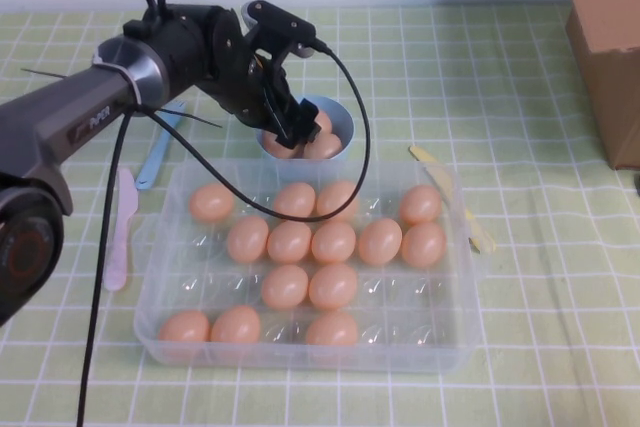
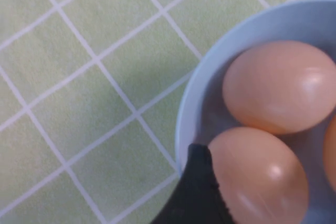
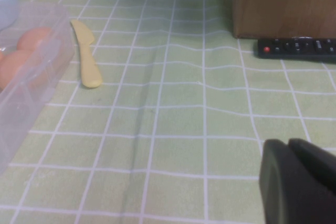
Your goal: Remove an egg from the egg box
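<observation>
The clear plastic egg box (image 1: 160, 277) sits at the table's centre front and holds several tan-orange eggs (image 1: 333, 241). My left gripper (image 1: 290, 132) reaches down into the small light-blue bowl (image 1: 340, 119) just behind the box. In the left wrist view one black finger (image 2: 194, 192) shows in front of an egg (image 2: 257, 177) inside the bowl (image 2: 210, 72), beside another egg (image 2: 278, 85); the other finger is out of frame. My right gripper (image 3: 287, 142) is shut and empty, low over the tablecloth to the right of the egg box (image 3: 31, 82).
A yellow plastic knife (image 1: 450, 192) lies right of the box, pink (image 1: 122, 227) and blue (image 1: 158, 147) knives lie left. A cardboard box (image 1: 605, 37) stands at the back right, with a black remote (image 3: 296, 47) by it.
</observation>
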You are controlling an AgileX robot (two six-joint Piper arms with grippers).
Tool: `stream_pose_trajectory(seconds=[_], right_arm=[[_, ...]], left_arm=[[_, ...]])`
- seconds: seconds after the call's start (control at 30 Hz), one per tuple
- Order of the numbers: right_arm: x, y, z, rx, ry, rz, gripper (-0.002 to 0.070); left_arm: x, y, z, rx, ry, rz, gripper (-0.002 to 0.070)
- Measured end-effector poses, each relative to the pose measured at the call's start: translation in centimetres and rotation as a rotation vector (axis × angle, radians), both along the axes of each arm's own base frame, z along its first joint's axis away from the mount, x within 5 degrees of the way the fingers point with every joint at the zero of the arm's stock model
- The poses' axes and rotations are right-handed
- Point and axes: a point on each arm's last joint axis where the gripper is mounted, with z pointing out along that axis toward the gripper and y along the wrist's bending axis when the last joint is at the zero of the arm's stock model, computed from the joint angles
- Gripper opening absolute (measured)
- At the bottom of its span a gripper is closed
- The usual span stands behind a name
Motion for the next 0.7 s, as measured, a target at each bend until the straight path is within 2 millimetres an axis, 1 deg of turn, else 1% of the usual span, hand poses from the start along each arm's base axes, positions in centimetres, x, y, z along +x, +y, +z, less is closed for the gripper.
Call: stream_pose_trajectory(seconds=[0.1, 0.17, 0.23, 0.3, 0.33, 0.4, 0.47, 0.5, 0.57, 0.63, 0.67, 0.7], right_arm=[[0.0, 0.0, 0.0, 0.0, 0.0, 0.0, -0.0017], [0.0, 0.0, 0.0, 0.0, 0.0, 0.0, -0.0017], [0.0, 0.0, 0.0, 0.0, 0.0, 0.0, -0.0017], [0.0, 0.0, 0.0, 0.0, 0.0, 0.0, -0.0017], [0.0, 0.0, 0.0, 0.0, 0.0, 0.0, -0.0017], [0.0, 0.0, 0.0, 0.0, 0.0, 0.0, -0.0017], [0.0, 0.0, 0.0, 0.0, 0.0, 0.0, -0.0017], [0.0, 0.0, 0.0, 0.0, 0.0, 0.0, -0.0017], [0.0, 0.0, 0.0, 0.0, 0.0, 0.0, -0.0017], [0.0, 0.0, 0.0, 0.0, 0.0, 0.0, -0.0017], [0.0, 0.0, 0.0, 0.0, 0.0, 0.0, -0.0017], [0.0, 0.0, 0.0, 0.0, 0.0, 0.0, -0.0017]], left_arm=[[-0.4, 0.2, 1.8, -0.012, -0.027, -0.001, 0.0522], [-0.9, 0.4, 3.6, -0.024, -0.052, -0.002, 0.0512], [-1.6, 0.7, 5.8, -0.035, -0.077, -0.004, 0.0483], [-2.8, 1.2, 8.4, -0.044, -0.095, -0.009, 0.0416], [-3.5, 1.5, 9.6, -0.048, -0.101, -0.01, 0.0367], [-5.2, 2.2, 12.0, -0.058, -0.119, -0.013, 0.0244], [-6.8, 2.9, 13.4, -0.067, -0.131, -0.013, 0.0135], [-8.1, 3.5, 14.3, -0.072, -0.139, -0.013, 0.008], [-10.1, 4.4, 15.3, -0.079, -0.156, -0.012, 0.0035], [-12.6, 5.5, 15.5, -0.082, -0.167, -0.01, 0.0013], [-13.8, 6.0, 16.4, -0.094, -0.193, -0.008, 0.0008], [-14.6, 6.4, 15.7, -0.087, -0.179, -0.007, 0.0006]])
